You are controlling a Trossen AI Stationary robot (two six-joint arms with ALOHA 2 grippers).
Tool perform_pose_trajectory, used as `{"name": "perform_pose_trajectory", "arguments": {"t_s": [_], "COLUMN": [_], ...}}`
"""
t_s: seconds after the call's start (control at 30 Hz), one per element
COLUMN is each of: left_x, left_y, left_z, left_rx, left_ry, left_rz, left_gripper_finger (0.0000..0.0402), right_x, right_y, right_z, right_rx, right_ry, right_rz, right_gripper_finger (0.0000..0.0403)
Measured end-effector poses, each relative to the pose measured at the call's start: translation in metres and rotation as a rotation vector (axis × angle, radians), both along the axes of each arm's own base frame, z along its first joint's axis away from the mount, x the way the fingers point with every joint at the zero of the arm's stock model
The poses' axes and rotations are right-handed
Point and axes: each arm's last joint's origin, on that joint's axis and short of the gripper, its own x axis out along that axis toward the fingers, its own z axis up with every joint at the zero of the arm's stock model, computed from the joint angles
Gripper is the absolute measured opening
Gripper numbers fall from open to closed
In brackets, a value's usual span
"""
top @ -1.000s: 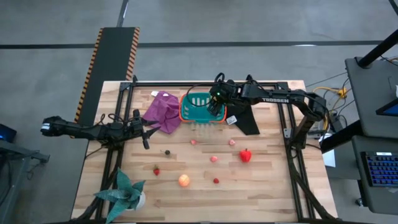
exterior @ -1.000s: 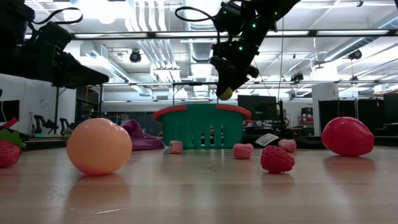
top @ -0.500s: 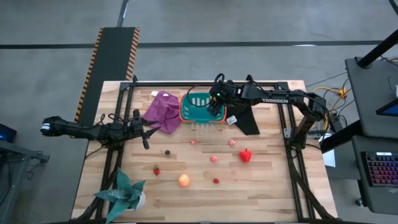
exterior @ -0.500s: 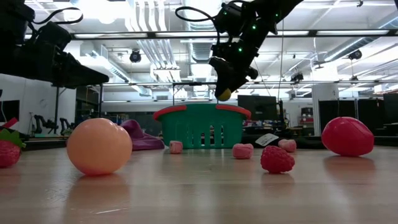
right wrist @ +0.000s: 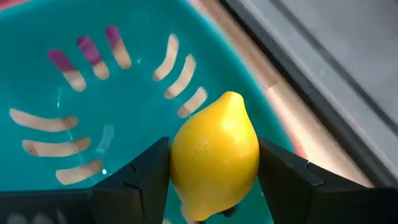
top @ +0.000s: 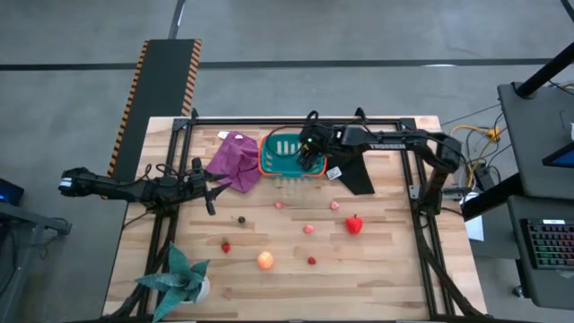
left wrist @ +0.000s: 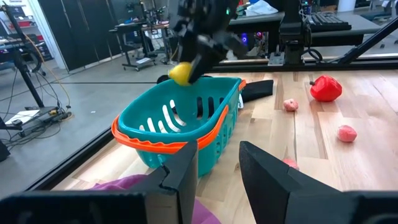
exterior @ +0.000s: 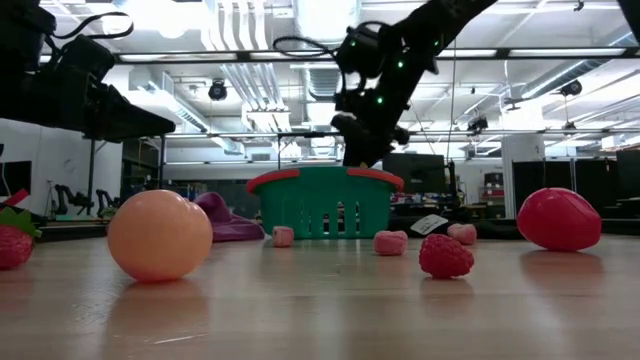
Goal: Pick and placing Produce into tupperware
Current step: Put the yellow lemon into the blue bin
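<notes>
High view: one teal tupperware [top: 285, 154] sits near the middle of the table's far edge with the right gripper [top: 307, 152] over it, the left gripper [top: 212, 190] waits near the left edge, and eight loose produce pieces lie on the boards, among them one red pepper [top: 354, 224] and one orange-peach ball [top: 265, 260]. Low view: the right gripper [exterior: 360, 150] hangs just above the orange rim. Wrist views: the left fingers [left wrist: 186, 168] are parted and empty; the right fingers [right wrist: 140, 177] are clenched on one yellow lemon [right wrist: 214, 155] above the container's slotted floor.
</notes>
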Motion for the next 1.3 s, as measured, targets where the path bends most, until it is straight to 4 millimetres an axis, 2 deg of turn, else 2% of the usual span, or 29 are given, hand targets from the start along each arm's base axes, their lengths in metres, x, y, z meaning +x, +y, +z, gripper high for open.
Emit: {"name": "perform_pose_trajectory", "arguments": {"t_s": [0.27, 0.67, 1.3], "left_x": [0.0, 0.0, 0.0], "left_y": [0.0, 0.0, 0.0], "left_z": [0.0, 0.0, -0.001], "left_rx": [0.0, 0.001, 0.001], "left_ry": [0.002, 0.004, 0.009], "left_rz": [0.0, 0.0, 0.0], "left_gripper_finger": [0.0105, 0.0105, 0.0105], "right_x": [0.01, 0.005, 0.009], "right_y": [-0.008, -0.012, -0.013], "right_z": [-0.012, -0.019, -0.017], "right_rx": [-0.006, 0.022, 0.019], "right_ry": [0.035, 0.065, 0.01], "right_rz": [0.008, 0.0, 0.038], "right_gripper_finger": [0.0196, 0.0196, 0.0196]}}
